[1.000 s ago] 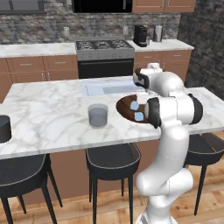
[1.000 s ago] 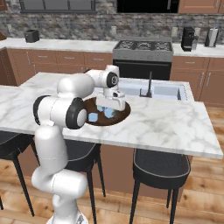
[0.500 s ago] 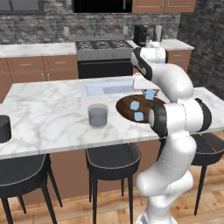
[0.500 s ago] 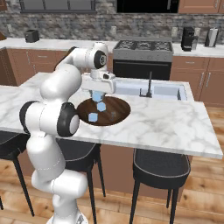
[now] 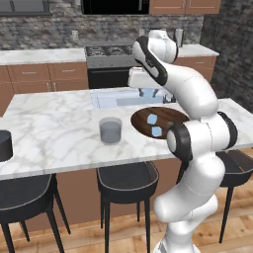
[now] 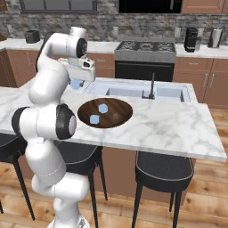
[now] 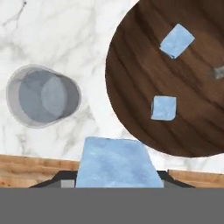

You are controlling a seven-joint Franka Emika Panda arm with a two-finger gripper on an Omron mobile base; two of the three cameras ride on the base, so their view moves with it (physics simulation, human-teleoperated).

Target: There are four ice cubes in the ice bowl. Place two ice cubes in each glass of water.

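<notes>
White-veined marble tops the island, with stools below and a stove behind. High above it the gripper clamps an ice cube. Under it sits the brown bowl holding two cubes, the clear glass just left.

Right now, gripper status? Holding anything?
Gripper: closed on an ice cube, lifted above the counter, between the clear glass and the bowl.
</notes>
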